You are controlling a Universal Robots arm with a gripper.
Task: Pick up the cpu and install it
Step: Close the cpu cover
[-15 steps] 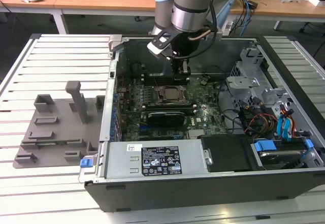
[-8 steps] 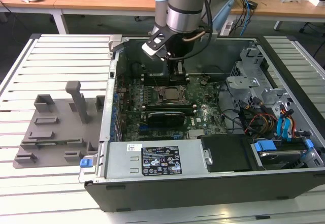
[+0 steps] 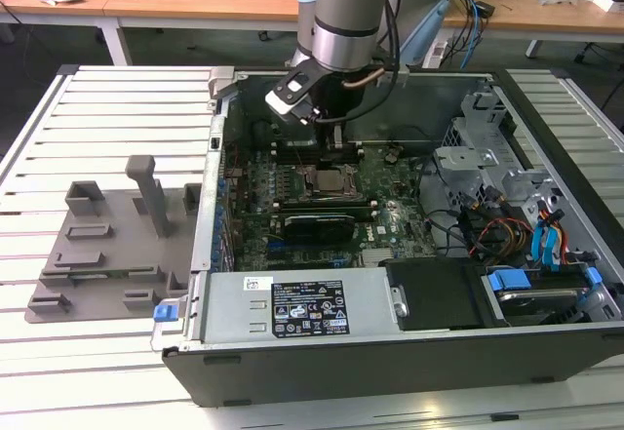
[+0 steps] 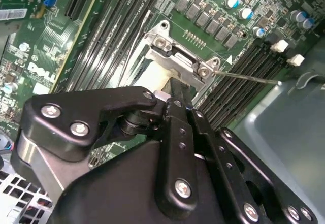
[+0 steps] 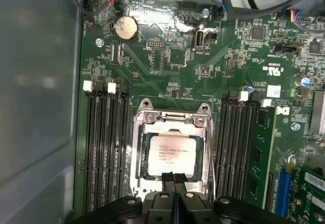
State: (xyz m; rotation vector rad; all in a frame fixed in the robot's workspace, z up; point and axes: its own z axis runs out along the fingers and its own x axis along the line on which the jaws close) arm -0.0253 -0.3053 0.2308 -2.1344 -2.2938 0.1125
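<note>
Heads up, your cpu [image 5: 170, 155] sits flat in the socket frame [image 5: 172, 116] on the motherboard [image 5: 172, 56]. Your gripper [image 5: 173, 179] is pinched shut on nothing, tips right above one cpu edge.

small print on the cpu [image 5: 171, 155] and a sticker [image 3: 307, 308], illegible

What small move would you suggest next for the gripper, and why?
Probably lift the gripper straight up a little. The cpu already lies flat inside the socket, and the shut fingers sit over one edge of it, apparently gripping nothing.
</note>
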